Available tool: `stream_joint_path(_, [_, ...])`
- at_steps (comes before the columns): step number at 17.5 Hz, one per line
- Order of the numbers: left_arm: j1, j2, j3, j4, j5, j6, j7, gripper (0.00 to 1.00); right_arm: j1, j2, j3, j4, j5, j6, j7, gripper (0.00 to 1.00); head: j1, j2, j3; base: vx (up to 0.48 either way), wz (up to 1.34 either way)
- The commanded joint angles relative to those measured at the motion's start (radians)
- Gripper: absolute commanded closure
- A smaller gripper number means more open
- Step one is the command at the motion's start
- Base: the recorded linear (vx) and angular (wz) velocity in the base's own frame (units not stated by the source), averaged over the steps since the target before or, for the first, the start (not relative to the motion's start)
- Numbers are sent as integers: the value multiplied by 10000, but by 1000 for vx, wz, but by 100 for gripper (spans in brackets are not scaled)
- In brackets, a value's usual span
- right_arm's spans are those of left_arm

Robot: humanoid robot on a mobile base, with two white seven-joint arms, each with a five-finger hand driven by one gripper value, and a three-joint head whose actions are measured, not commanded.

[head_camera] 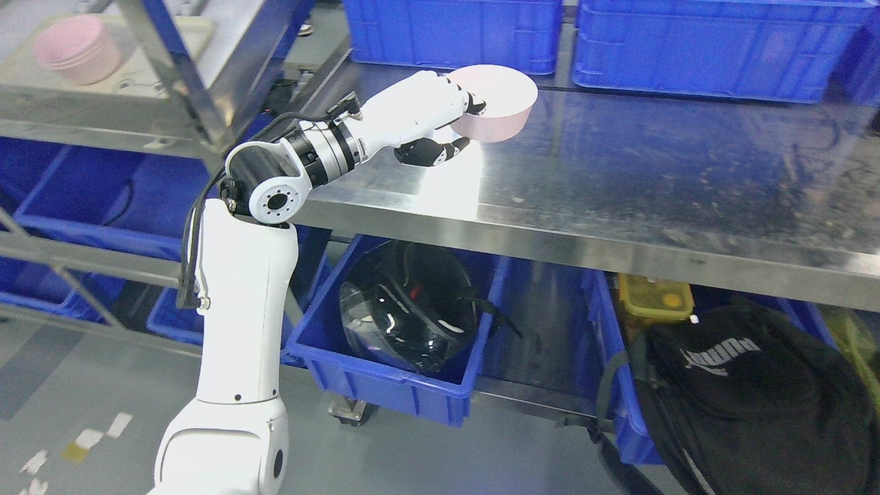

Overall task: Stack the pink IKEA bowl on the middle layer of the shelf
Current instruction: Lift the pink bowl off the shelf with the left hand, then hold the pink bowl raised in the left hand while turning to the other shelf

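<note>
From the head camera, the left hand (440, 117) reaches toward one o'clock over the steel table (619, 185), fingers pinching the near rim of a pink bowl (498, 103); whether the bowl rests on the table or hangs just above it is hard to tell. At eleven o'clock, a stack of pink bowls (69, 48) sits on the shelf (103, 110).

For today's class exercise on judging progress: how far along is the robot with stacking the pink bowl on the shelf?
Done: the left robot hand has gripped the pink bowl by its rim, over the steel table. In hand: whether the bowl is lifted clear of the table cannot be told. Left: carry it to the shelf at upper left and set it onto the stack of pink bowls there.
</note>
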Motion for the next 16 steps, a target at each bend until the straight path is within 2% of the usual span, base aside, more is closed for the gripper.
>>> stream_joint_path(1, [292, 172, 249, -994, 168, -122, 48, 100, 228, -175, 0, -175, 0, 1, 13, 0, 0, 0, 0, -69, 900])
stream_joint_path(6, [383, 172, 33, -1055, 168, -122, 48, 100, 228, -175, 0, -175, 0, 1, 13, 0, 0, 0, 0, -52, 1156])
stream_joint_path(12, [598, 172, -136, -1086, 168, -122, 63, 99, 228, -175, 0, -175, 0, 1, 13, 0, 0, 2, 0, 5, 1482])
stream_joint_path(16, [858, 172, -488, -1361, 566, -521, 63, 99, 228, -175, 0, -175, 0, 1, 13, 0, 0, 3, 0, 66, 1196])
